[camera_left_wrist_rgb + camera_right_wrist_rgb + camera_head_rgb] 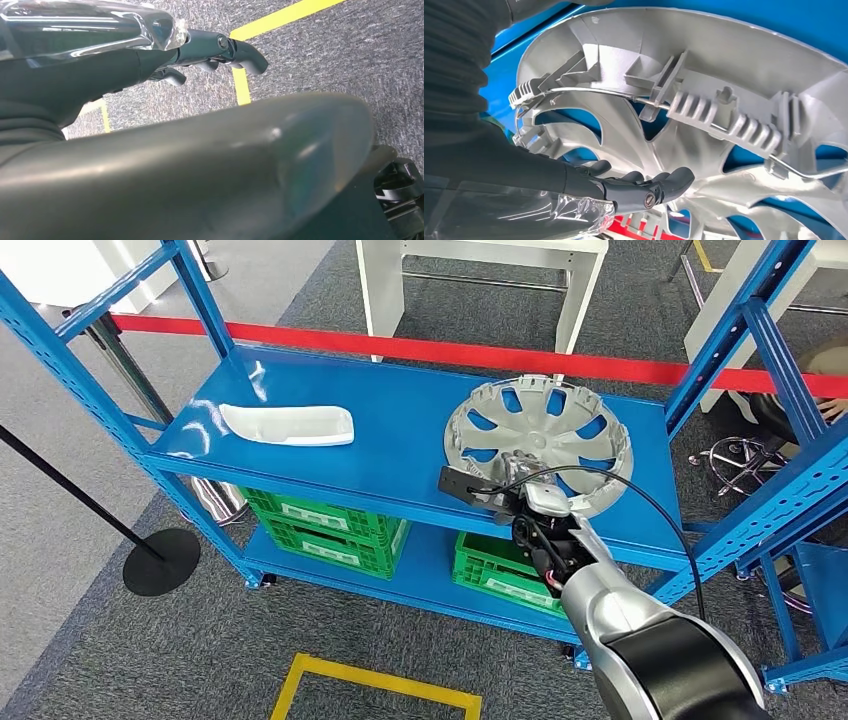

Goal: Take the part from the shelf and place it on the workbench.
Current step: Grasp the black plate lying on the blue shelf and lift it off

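Silver wheel cover (540, 440) lying inner side up on the blue shelf (400, 420), toward its right end and close to the front edge, so within easy reach of an arm coming in from below. Right hand (522, 490) at the cover's near rim, reaching over the front edge; in the right wrist view the dark fingers (659, 182) stretched out against the ribbed inner face of the cover (704, 100), thumb side hidden. Cannot tell whether the rim is clamped yet or only touched. Probably placed so as to hook the raised rim, the one part thin enough to grasp on so broad and flat a piece. Cover not lifted by the look of it, flat on the shelf.

White curved part (290, 424) well apart toward the shelf's left end. Green crates (330, 530) on the lower level.

Left hand (210, 52) hanging over grey carpet and yellow floor tape (242, 85), fingers curled loosely apart, holding nothing.
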